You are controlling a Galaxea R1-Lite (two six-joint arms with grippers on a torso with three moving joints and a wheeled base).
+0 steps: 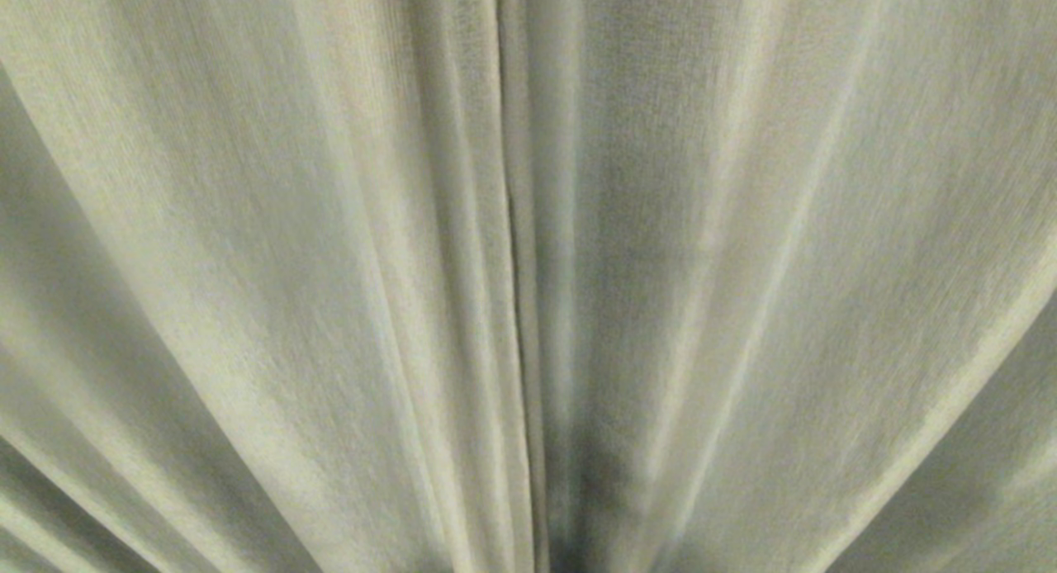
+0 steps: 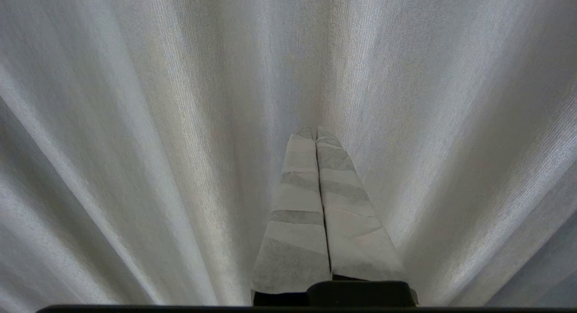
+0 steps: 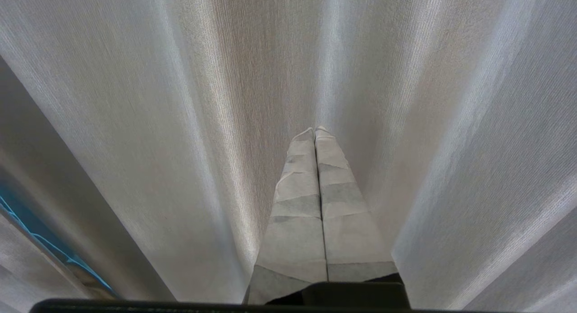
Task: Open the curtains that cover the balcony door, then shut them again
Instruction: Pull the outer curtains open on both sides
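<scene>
The curtains (image 1: 330, 267) fill the whole head view as pale cream fabric in long vertical folds, and two panel edges meet along a dark seam (image 1: 516, 251) at the centre. The balcony door is hidden behind them. Neither arm shows in the head view. In the left wrist view, my left gripper (image 2: 315, 129) is shut with its tape-wrapped fingers pressed together, its tips pointing at the curtain folds (image 2: 180, 123) and holding nothing. My right gripper (image 3: 314, 130) is shut the same way before the curtain folds (image 3: 428, 123), empty.
A narrow blue strip (image 3: 27, 223) shows past the fabric's edge in the right wrist view. Everything else in view is curtain fabric close in front of me.
</scene>
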